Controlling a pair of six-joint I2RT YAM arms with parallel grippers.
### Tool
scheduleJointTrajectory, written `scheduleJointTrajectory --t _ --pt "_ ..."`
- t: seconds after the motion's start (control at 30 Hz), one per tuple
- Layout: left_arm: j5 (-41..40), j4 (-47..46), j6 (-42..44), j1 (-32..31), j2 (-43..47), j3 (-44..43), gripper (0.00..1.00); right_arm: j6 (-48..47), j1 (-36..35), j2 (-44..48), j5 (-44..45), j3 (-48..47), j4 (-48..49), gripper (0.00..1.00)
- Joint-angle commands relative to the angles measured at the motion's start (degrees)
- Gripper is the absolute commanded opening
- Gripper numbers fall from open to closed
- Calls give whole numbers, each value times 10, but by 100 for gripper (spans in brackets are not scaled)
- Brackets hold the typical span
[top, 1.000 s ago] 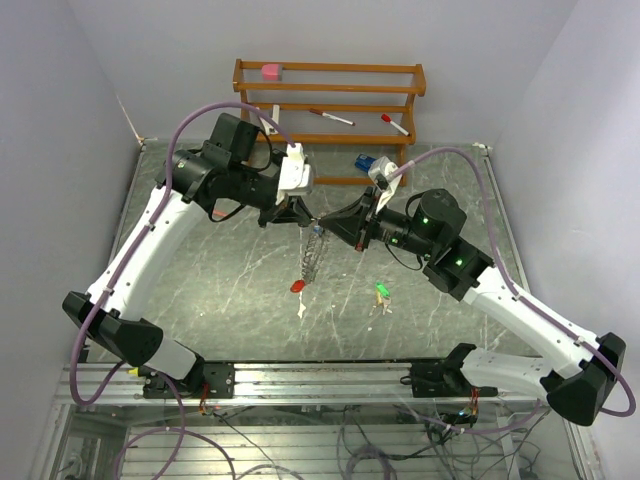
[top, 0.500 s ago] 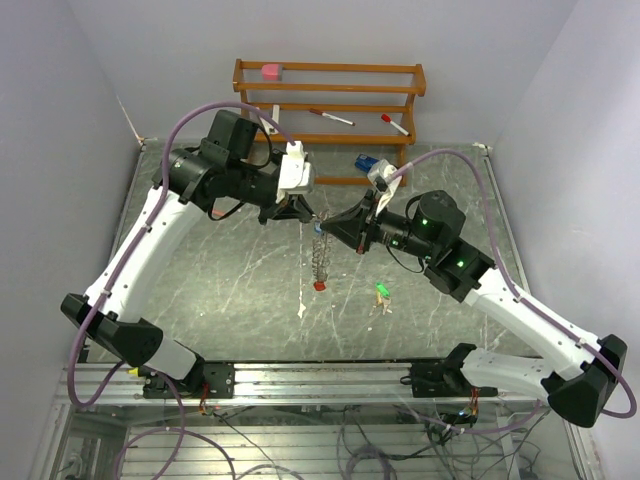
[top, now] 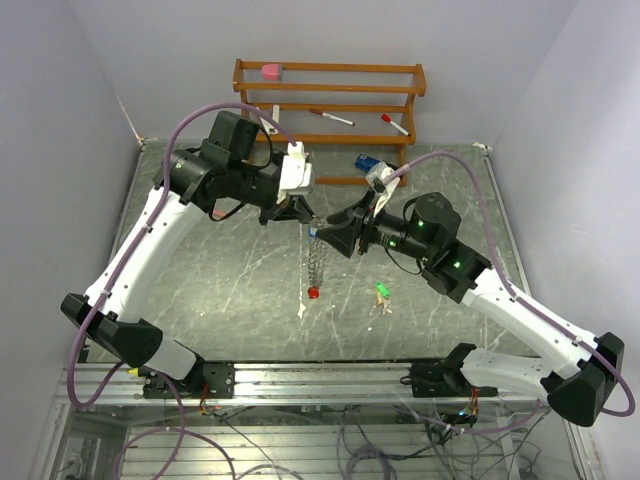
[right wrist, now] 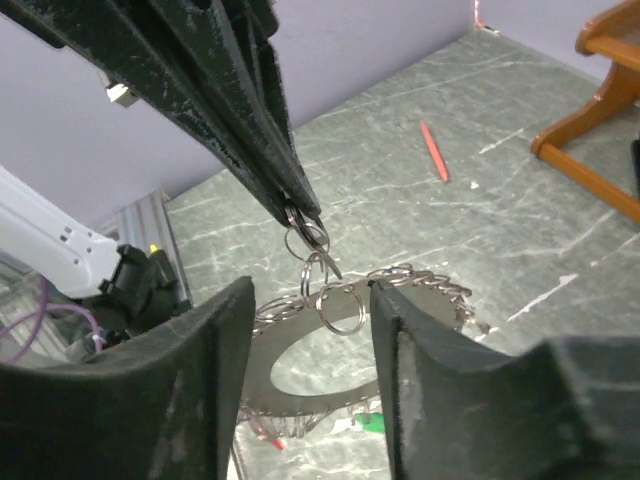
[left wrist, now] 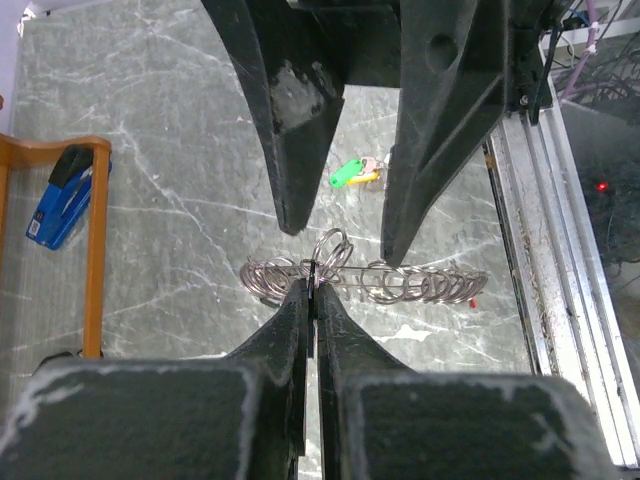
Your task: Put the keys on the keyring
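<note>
Above the middle of the table point(top: 220, 290), the left gripper point(left wrist: 312, 292) has its fingers pressed together on one small silver ring at the top of the keyring point(left wrist: 400, 283). The keyring hangs free below that pinch. A red-headed key point(top: 313, 293) dangles at its lowest end. The right gripper point(left wrist: 340, 242) faces the left one with its fingers apart and gripping nothing; its tips are just beside the rings.

Recommended procedure (a judgement):
- Do not loosen the left pinch; a slip drops the whole hoop.
- Draw the right fingers straight back from the rings so that neither tip hooks a loop and sets the keyring swinging.
- Collect the green-tagged key point(top: 381, 291), which lies loose on the table near the right arm, by its plastic tag.

Markings: no brand, label or writing can be read on the keys, the grippers or the wooden rack point(top: 330, 70).
</note>
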State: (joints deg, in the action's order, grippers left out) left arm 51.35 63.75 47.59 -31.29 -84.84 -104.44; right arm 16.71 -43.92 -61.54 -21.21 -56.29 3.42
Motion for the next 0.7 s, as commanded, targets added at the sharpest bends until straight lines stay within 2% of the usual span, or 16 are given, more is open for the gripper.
scheduleJointTrajectory --t 0.0,0.1,0.2,0.33,0.53,0.67 --pt "-21 -19 9 -2 18 26 7 -1 6 32 49 8 2 63" --pt "-63 -41 25 -2 28 78 7 -12 12 58 106 5 -47 71" --pt "-118 -107 10 -1 36 149 7 -7 24 75 189 2 -110 81" --pt "-166 -183 -11 0 38 213 7 12 45 61 251 -5 -198 83" --pt "-213 -214 5 10 1 253 7 69 80 -9 233 17 -256 85" --pt "-197 -212 22 46 -44 250 7 81 86 -30 233 38 -250 85"
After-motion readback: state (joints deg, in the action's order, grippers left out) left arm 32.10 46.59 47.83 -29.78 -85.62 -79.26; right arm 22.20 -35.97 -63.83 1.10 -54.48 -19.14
